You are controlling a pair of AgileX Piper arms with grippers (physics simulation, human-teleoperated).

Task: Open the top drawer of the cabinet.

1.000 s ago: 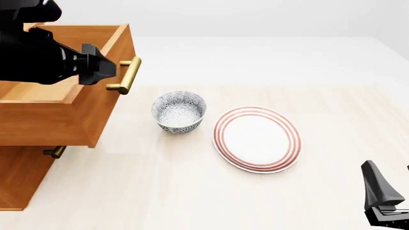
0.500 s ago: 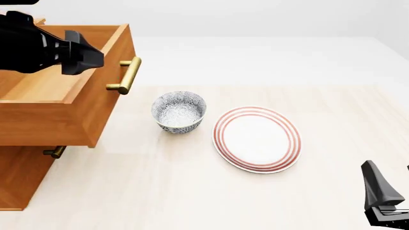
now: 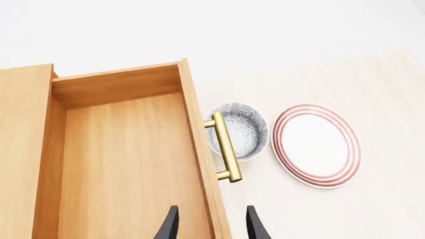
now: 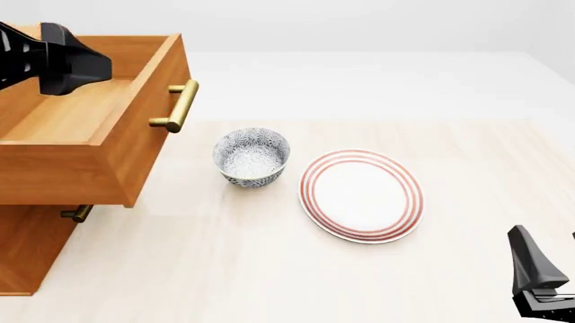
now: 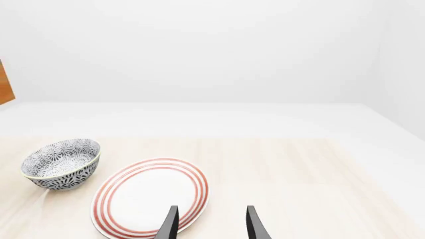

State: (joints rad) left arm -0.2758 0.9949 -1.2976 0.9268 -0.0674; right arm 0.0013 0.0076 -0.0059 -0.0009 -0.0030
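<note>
The top drawer (image 4: 85, 121) of the orange-brown cabinet (image 4: 27, 252) stands pulled out toward the bowl, its bare wooden inside showing in the left wrist view (image 3: 126, 164). Its brass bar handle (image 4: 178, 105) is free and also shows in the left wrist view (image 3: 224, 148). My left gripper (image 4: 85, 67) hangs above the open drawer, back from the handle. In the left wrist view the left gripper (image 3: 211, 228) is open and empty, its fingertips (image 3: 170, 226) on either side of the drawer's front panel, above it. My right gripper (image 5: 211, 226) is open and empty, low at the table's near right (image 4: 548, 266).
A patterned grey bowl (image 4: 252, 156) stands just right of the drawer's handle. A white plate with red rings (image 4: 361, 195) lies right of the bowl. A lower drawer's brass handle (image 4: 77, 214) sticks out under the open drawer. The tabletop (image 4: 269, 269) is light wood.
My left gripper has drawn away from the handle, up and to the left over the open drawer. The drawer has stayed pulled out. The right arm has not moved.
</note>
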